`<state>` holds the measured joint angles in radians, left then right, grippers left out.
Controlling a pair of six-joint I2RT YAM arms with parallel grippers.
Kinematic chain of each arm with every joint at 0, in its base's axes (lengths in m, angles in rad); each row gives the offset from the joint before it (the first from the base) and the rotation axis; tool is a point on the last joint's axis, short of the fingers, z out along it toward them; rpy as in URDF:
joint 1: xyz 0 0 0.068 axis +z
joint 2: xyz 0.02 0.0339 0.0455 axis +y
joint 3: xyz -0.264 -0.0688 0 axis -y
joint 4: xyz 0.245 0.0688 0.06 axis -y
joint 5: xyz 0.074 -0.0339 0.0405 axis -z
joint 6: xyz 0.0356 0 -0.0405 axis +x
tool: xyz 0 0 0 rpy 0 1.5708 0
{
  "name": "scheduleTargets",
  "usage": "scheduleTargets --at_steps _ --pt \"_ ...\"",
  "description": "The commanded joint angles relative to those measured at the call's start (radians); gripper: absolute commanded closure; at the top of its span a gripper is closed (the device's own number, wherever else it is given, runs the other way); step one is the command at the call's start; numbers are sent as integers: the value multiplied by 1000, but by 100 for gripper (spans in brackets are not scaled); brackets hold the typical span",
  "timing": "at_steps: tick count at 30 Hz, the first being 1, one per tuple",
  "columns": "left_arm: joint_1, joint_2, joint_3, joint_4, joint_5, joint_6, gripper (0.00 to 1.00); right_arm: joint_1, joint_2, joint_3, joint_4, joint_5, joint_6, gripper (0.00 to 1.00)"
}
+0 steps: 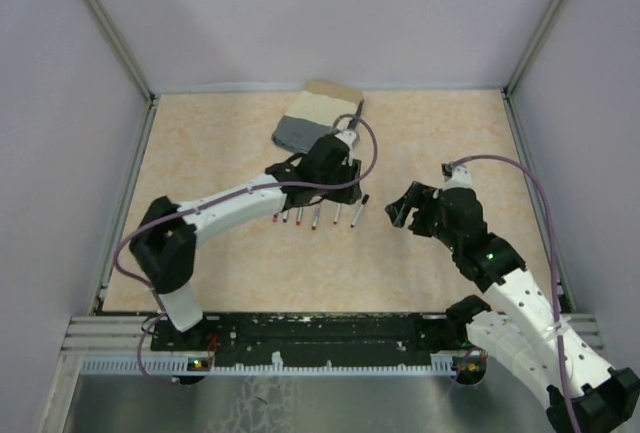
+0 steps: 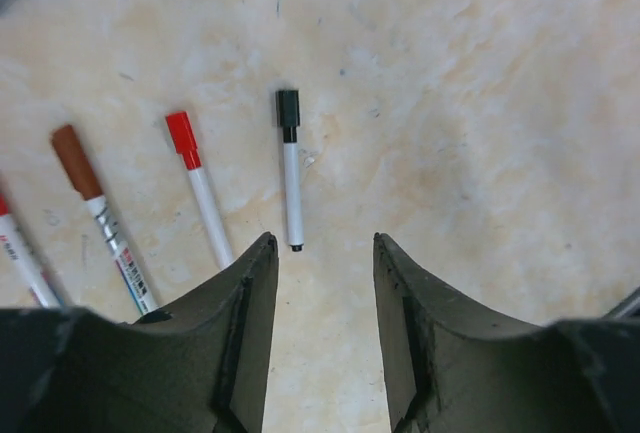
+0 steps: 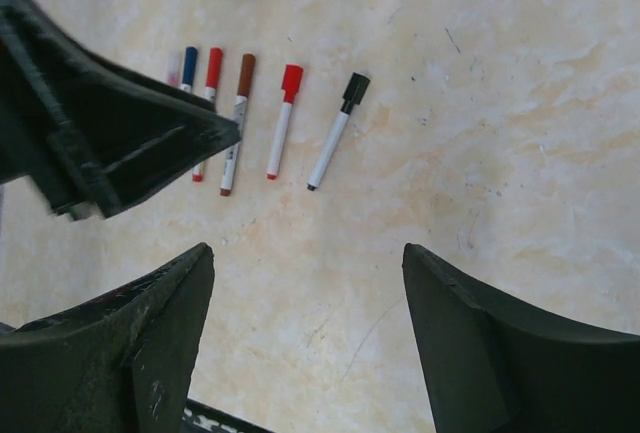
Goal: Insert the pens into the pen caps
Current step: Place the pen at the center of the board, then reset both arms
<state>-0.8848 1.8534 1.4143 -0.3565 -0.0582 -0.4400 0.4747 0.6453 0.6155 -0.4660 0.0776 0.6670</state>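
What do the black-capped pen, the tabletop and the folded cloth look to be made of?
Black-capped pen: likely plastic, smooth white barrel, matte black cap.
Tabletop: hard and smooth, beige marbled pattern with faint scuffs; laminate or stone-look, cannot tell which.
Folded cloth: apparently soft fabric, lying in grey and beige layers.

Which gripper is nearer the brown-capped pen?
Left. The left gripper hangs close above the brown-capped pen, which lies just beside its fingers; the right gripper stands farther off, past the black-capped pen.

White pens [image 3: 279, 138] lie parallel in a row, pen caps [image 3: 292, 77] fitted: black, red, brown, blue
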Motion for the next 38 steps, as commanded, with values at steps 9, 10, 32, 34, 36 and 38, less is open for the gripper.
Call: scheduleTargets --at_steps 9,10,32,34,36,38 --pt "20 -570 -374 343 -289 167 22 -4 104 181 105 -33 -215 22" --pt "21 -607 -395 343 -308 177 19 -4 104 189 100 -19 -222 22" --pt "21 -1251 -748 178 -756 97 0 -4 -99 95 202 6 -308 20" --pt "21 -1263 -759 182 -753 100 0 -4 -105 88 206 -5 -314 20" --pt "21 -1269 -763 182 -757 105 0 -4 -102 87 203 -8 -316 20" --pt "20 -1270 -764 182 -767 111 0 -4 -97 87 199 -7 -318 20"
